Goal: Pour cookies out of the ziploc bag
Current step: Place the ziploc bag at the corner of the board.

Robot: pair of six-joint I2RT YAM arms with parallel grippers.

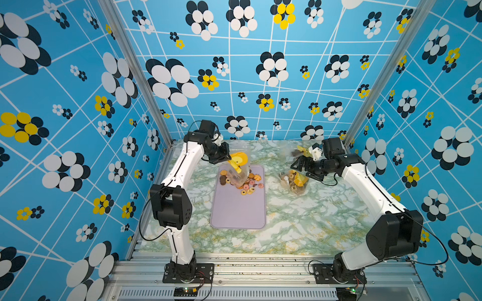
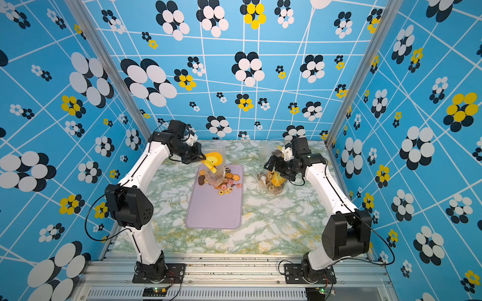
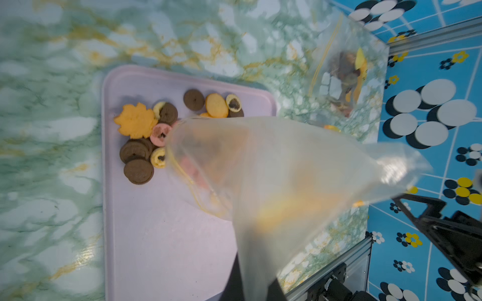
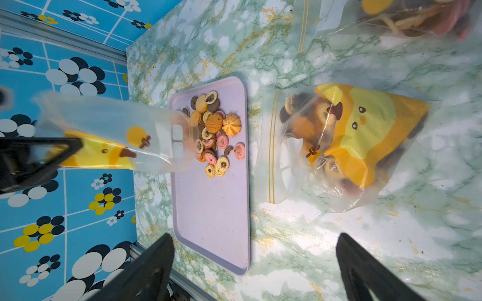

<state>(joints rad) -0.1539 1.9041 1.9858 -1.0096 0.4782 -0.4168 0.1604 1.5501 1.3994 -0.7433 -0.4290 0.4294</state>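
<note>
**Pour judged nearly complete: bag upended over tray, most contents out.**

In both top views, just above the centre of the frame, the left gripper (image 1: 226, 156) is clamped on the bottom end of the clear plastic ziploc bag with a yellow duck print (image 1: 238, 169). The bag hangs mouth-down over the far end of the flat lilac rectangular tray (image 1: 238, 211). The small round cookies, dark brown, orange-tan and pink (image 1: 246, 183), lie heaped on the tray at and around the mouth. The bag looks limp and almost empty. Blurred pink and orange shapes at its mouth may be stragglers inside or the heap seen through the film; I cannot tell which. What appears left is a final shake-out. The right gripper (image 1: 297, 164), right of centre, stands with jaws wide and holds nothing, above a second, filled clear bag (image 1: 293, 181) on the green marbled tabletop (image 1: 300, 221).
</note>
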